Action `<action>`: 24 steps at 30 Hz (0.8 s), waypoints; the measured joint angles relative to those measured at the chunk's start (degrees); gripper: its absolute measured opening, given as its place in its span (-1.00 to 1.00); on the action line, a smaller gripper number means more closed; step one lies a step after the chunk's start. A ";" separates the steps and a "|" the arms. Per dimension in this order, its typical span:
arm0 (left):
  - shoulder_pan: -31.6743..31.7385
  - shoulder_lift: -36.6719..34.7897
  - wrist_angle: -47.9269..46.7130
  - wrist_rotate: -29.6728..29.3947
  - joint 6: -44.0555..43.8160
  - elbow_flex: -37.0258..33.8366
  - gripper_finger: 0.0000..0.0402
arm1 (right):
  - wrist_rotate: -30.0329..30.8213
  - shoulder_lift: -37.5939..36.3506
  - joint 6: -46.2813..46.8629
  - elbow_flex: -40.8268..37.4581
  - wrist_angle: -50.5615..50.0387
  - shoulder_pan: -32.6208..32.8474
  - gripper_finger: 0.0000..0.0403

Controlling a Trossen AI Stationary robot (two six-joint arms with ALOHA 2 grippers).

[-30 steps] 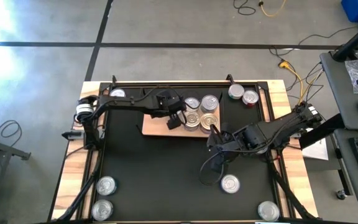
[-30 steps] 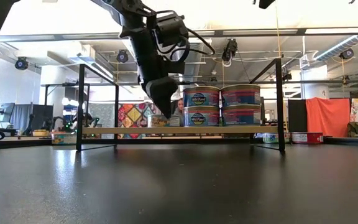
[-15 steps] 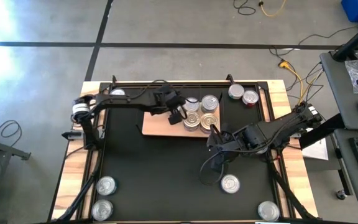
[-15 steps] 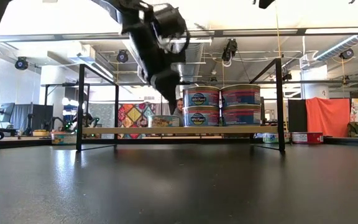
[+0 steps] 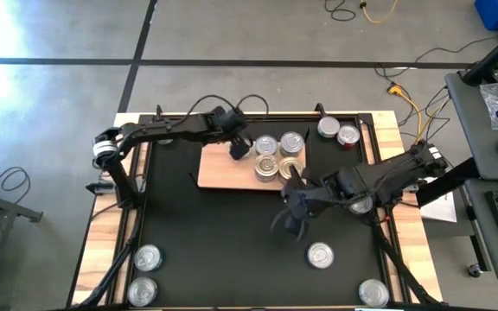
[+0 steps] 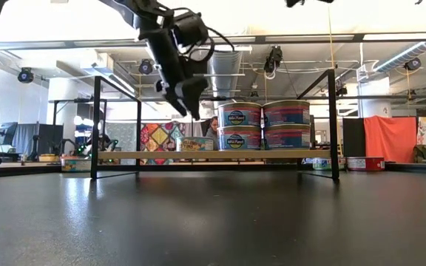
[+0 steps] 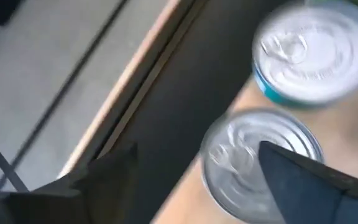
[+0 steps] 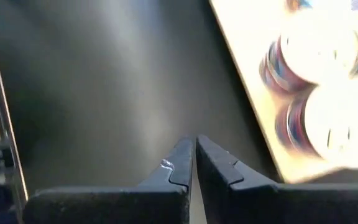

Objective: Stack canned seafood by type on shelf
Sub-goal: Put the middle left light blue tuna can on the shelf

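Observation:
The shelf (image 5: pixel 223 175) is a light-wood board on the black mat. On it stand two stacks of two tins (image 6: pixel 239 125) (image 6: pixel 287 125), with single tins (image 5: pixel 266 145) (image 5: pixel 292 142) behind them. A smaller tin (image 6: pixel 194 143) shows to the left of the stacks in the low view. My left gripper (image 5: pixel 239 147) (image 6: pixel 187 100) hangs open and empty above the shelf's far-left part, over silver-topped tins (image 7: pixel 260 162) (image 7: pixel 316 50). My right gripper (image 5: pixel 290 212) (image 8: pixel 195 149) is shut and empty over the mat, near the shelf's near right corner.
Loose tins lie around the mat: two at the far right (image 5: pixel 328 128) (image 5: pixel 347 136), two at the near left corner (image 5: pixel 148 257) (image 5: pixel 143 289), one near the middle (image 5: pixel 320 254) and one at the near right (image 5: pixel 373 292). The shelf's black frame posts (image 6: pixel 96 125) (image 6: pixel 333 122) stand at its ends.
My left gripper has risen from shelf level, beside the small tin, and drawn back toward the table's far left; the tin stays on the shelf. My right arm has shifted a little toward the left and near edge, and is blurred now.

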 joint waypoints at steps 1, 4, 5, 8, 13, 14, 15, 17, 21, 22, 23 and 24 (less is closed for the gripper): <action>-0.09 0.53 -1.20 0.76 -0.37 0.22 0.43 | -0.01 0.00 -0.95 0.00 1.58 -0.75 -0.94; -0.14 2.24 -4.66 2.12 -1.26 1.22 0.07 | -1.26 0.00 -2.70 0.00 5.49 -2.94 -0.94; -0.14 2.66 -5.51 2.24 -1.57 1.54 -0.08 | -2.11 0.00 -2.83 0.02 6.38 -3.56 -0.94; 0.06 3.57 -7.32 2.29 -2.79 3.11 -0.54 | -3.52 0.00 -2.53 0.02 7.27 -4.64 -0.94; 0.60 4.94 -9.40 5.62 -4.25 5.52 -0.93 | -4.06 0.00 -2.16 0.01 7.48 -4.70 -0.94; 0.62 5.17 -9.48 6.40 -4.56 5.81 -0.91 | -4.05 0.00 -1.97 0.02 7.61 -4.70 -0.94; 0.64 5.32 -9.45 7.14 -5.01 5.99 -0.91 | -4.07 0.00 -1.50 0.02 7.61 -4.70 -0.94; 0.60 5.96 -9.63 7.84 -6.28 6.23 -0.94 | -4.05 0.00 -1.12 0.02 7.61 -4.74 -0.94; 1.12 8.32 -9.33 11.63 -8.42 6.69 -0.99 | -4.05 0.00 -1.14 0.02 7.61 -4.74 -0.94; 1.26 9.18 -9.45 11.62 -8.53 6.84 -0.99 | -4.05 0.00 -1.17 0.02 7.58 -4.74 -0.94; 1.30 9.98 -9.66 11.65 -8.60 7.33 -0.99 | -4.05 0.00 -1.17 0.02 7.58 -4.74 -0.94; 1.30 10.56 -9.37 11.41 -8.62 7.91 -0.99 | -4.05 0.00 -1.21 0.02 7.58 -4.74 -0.94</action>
